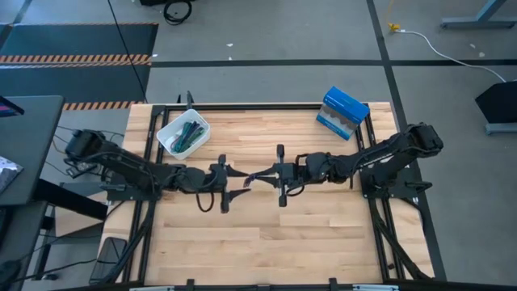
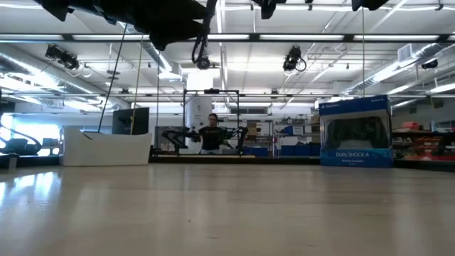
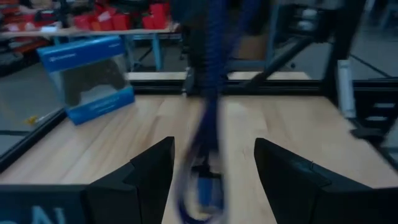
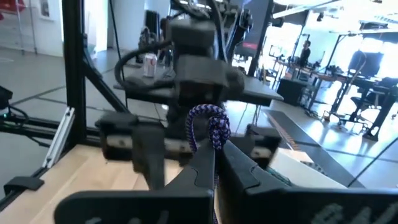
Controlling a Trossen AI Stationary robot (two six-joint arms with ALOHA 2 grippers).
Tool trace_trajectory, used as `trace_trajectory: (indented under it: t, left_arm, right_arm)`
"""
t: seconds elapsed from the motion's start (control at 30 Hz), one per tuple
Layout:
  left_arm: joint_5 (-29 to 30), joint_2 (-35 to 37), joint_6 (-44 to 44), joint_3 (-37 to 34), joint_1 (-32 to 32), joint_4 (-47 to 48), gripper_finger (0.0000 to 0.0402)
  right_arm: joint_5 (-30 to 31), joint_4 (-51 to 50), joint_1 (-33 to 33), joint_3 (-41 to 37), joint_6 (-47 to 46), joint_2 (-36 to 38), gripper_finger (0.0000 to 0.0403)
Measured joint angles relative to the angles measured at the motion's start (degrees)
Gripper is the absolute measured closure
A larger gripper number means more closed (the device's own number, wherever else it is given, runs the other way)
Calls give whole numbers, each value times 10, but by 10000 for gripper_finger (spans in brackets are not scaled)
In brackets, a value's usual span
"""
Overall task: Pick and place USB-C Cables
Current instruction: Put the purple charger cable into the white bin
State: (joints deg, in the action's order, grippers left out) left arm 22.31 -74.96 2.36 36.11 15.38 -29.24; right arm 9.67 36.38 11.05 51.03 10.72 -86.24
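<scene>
Mid-bench: my right fingers (image 4: 214,163) clenched on purple cable (image 4: 208,127); my left fingers (image 3: 214,177) released, apparently around it.

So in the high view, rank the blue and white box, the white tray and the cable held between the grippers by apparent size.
1. Blue and white box and white tray: they look about alike in footprint, too close to rank.
2. Purple cable, a thin strand, clearly smallest, held by the right gripper, with the left gripper facing it.
</scene>
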Motion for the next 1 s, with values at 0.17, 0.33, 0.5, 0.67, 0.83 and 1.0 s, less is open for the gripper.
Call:
trace_trajectory:
  t: [0.17, 0.33, 0.5, 0.67, 0.83, 1.0]
  left_arm:
    - [4, -18, 12, 0, -20, -2, 171]
    - [4, -19, 15, 0, -25, -2, 171]
    - [5, -19, 15, 0, -25, 2, 200]
    - [5, -19, 15, 0, -25, 13, 252]
    - [15, -19, 15, 0, -25, 30, 334]
    - [19, -9, 9, 0, -25, 48, 381]
  right_arm:
    - [-5, 3, -5, 0, -1, 0, 396]
    - [-6, 0, -5, 0, -1, -4, 396]
    - [-5, -6, -11, 0, -2, -10, 392]
    - [-4, -3, -15, 0, -2, -10, 392]
    - [-3, -7, -16, 0, -2, -10, 362]
    - [-3, -17, -16, 0, 2, -10, 311]
